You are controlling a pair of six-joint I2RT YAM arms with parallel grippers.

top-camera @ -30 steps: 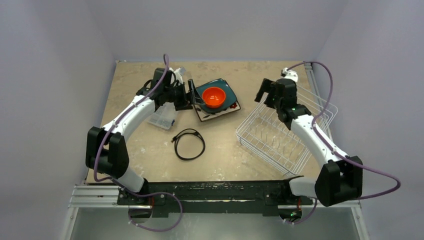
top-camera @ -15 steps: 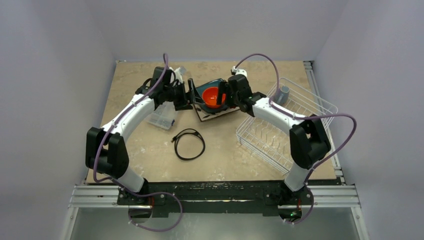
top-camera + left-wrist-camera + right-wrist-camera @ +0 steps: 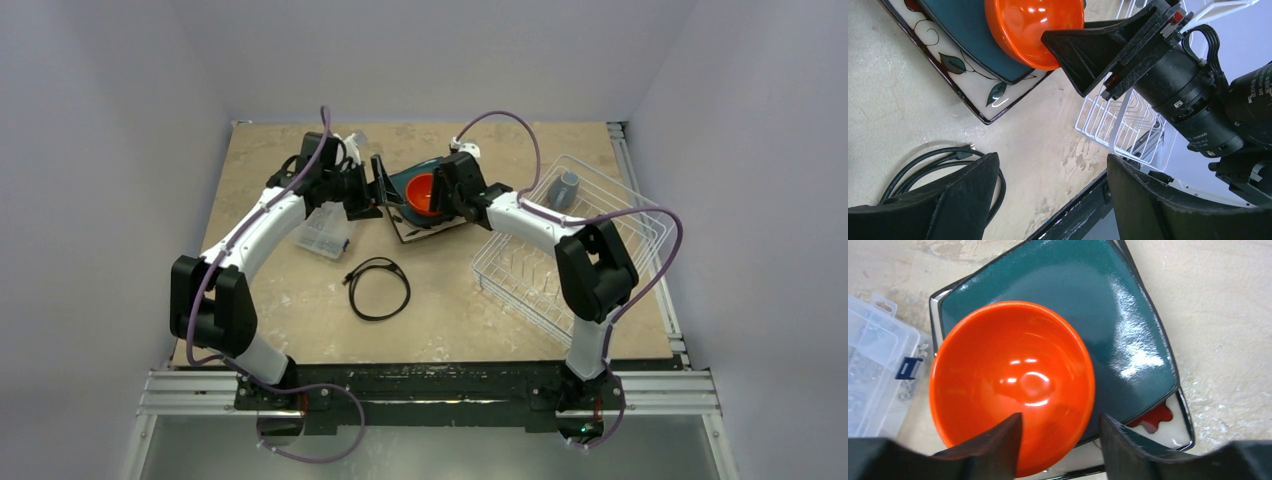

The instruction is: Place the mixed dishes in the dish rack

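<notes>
R gripper (image 3: 1060,420) jaws apart, straddling rim of orange bowl (image 3: 1008,385), which sits on teal plate (image 3: 1118,330) atop patterned plate (image 3: 973,85), just left of dish rack (image 3: 560,270). L gripper (image 3: 1052,160) spread wide too, beside the stack.

The left arm (image 3: 262,222) and right arm (image 3: 525,217) are white tubular links between blocky black joints, each trailed by a purple cable (image 3: 497,113). The left tool (image 3: 1048,200) and right tool (image 3: 1058,437) each have 2 matte black wedge fingers. Behind the right tool, a black cylinder bears a white label (image 3: 1178,104).
</notes>
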